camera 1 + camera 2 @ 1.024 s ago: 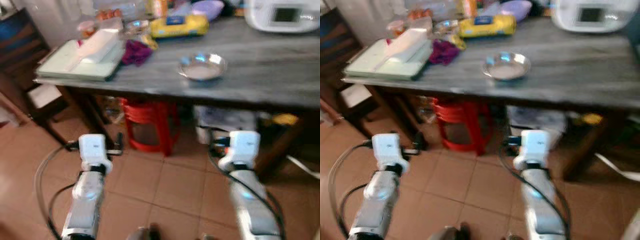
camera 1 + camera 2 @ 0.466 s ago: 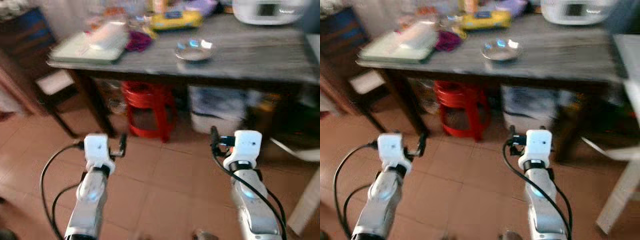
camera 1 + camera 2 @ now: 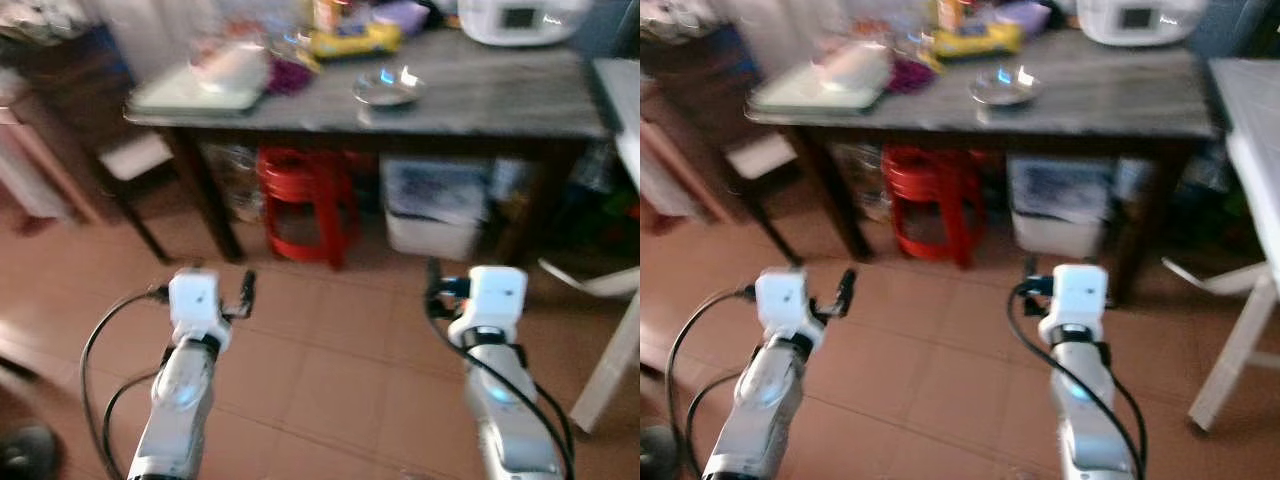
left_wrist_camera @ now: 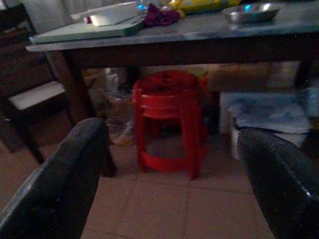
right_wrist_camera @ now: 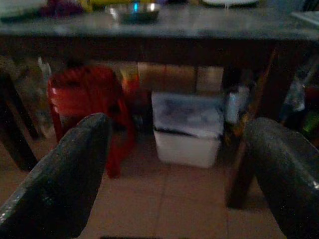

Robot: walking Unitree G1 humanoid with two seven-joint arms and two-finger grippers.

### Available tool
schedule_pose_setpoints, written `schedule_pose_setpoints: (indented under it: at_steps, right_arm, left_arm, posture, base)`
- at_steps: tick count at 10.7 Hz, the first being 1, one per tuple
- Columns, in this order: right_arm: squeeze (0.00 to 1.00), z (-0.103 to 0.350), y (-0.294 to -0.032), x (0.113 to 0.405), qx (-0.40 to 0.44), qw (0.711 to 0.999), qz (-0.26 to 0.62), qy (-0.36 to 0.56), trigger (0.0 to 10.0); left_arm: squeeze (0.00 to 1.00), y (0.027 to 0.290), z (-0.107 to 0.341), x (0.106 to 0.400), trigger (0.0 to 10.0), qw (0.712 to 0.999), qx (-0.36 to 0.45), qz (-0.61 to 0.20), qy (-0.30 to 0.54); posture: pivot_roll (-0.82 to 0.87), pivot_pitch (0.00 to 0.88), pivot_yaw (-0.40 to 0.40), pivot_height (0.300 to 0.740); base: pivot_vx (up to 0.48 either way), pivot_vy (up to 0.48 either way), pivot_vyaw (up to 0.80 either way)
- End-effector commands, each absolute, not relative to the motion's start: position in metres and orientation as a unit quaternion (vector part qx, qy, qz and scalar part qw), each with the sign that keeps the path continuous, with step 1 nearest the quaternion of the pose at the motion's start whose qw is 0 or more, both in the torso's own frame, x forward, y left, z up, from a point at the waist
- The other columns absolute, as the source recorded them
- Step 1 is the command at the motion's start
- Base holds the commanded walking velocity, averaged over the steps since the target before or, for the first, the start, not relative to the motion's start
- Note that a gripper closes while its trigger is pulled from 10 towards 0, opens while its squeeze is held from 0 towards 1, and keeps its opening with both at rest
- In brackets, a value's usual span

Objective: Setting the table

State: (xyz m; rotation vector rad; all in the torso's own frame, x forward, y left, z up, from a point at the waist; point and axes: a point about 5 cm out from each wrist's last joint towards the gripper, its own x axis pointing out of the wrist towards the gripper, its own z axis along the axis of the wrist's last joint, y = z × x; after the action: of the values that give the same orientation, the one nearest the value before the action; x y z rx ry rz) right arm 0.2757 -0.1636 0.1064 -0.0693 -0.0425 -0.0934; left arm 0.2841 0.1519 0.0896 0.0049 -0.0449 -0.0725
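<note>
I am standing well back from the grey table, left gripper and right gripper both spread wide, empty; steel bowl sitting there, awaiting my approach.

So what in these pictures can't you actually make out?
- Things at the table's far edge: head views too blurred to name, beyond a yellow pack and a white appliance cut off by the top edge.
- What the steel bowl holds: too small, blurred.
- The box under the table: wrist views too dark to show what is inside.
- The white furniture: cut off by the right edge.
</note>
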Motion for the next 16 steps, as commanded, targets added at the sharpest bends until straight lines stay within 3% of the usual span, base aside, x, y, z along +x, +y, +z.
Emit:
schedule_pose_setpoints:
  at_steps: [1, 3, 8, 16]
  right_arm:
    - [0.0, 0.1126, -0.1537, 0.2783, -0.026, 0.999, -0.031, -0.034, 10.0]
    - [0.0, 0.1129, -0.1529, 0.2798, -0.011, 0.999, -0.029, -0.029, 10.0]
    - [0.0, 0.113, -0.1533, 0.2817, -0.014, 0.999, -0.023, -0.022, 10.0]
    - [0.0, 0.1141, -0.154, 0.2828, -0.015, 0.999, -0.018, -0.022, 10.0]
  left_arm:
    - [0.0, 0.1622, 0.0881, 0.282, 10.0, 0.999, 0.008, -0.026, -0.02]
    - [0.0, 0.1591, 0.0901, 0.2841, 10.0, 0.999, 0.003, -0.031, -0.025]
    - [0.0, 0.1546, 0.0895, 0.2836, 10.0, 0.999, -0.01, -0.045, -0.023]
    - [0.0, 0.1531, 0.0882, 0.2846, 10.0, 0.998, -0.013, -0.049, -0.021]
  posture:
    - [-0.12, 0.119, 0.123, 0.74]
    - [-0.12, 0.121, 0.121, 0.74]
    - [-0.12, 0.127, 0.115, 0.74]
    - [-0.13, 0.125, 0.106, 0.74]
  base:
    - [0.0, 0.0, 0.0]
    - [0.0, 0.0, 0.0]
    - [0.0, 0.0, -0.8]
    - [0.0, -0.315, 0.0]
